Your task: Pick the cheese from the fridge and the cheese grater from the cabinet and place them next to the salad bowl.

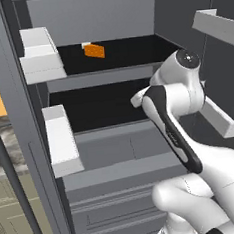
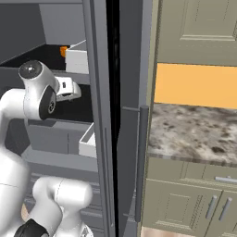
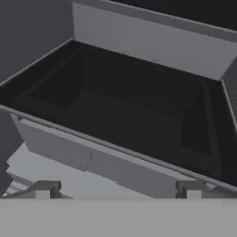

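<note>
- Countertop [image 2: 194, 132]: mottled grey-brown stone, right of the open appliance, in the right base view.
- Backsplash [image 2: 196, 85]: flat orange panel directly above the countertop; same orange shows at the left edge in the left base view.
- Drawers [image 2: 203, 173]: beige, below the countertop.
- Base doors [image 2: 194, 208]: beige, panelled, small silver handles [image 2: 211, 207], under the drawers.

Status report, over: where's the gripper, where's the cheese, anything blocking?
Gripper open, empty, facing the fridge's lower dark shelf. Cheese on the upper shelf, untouched, above the hand. Nothing seen blocking the reach.
</note>
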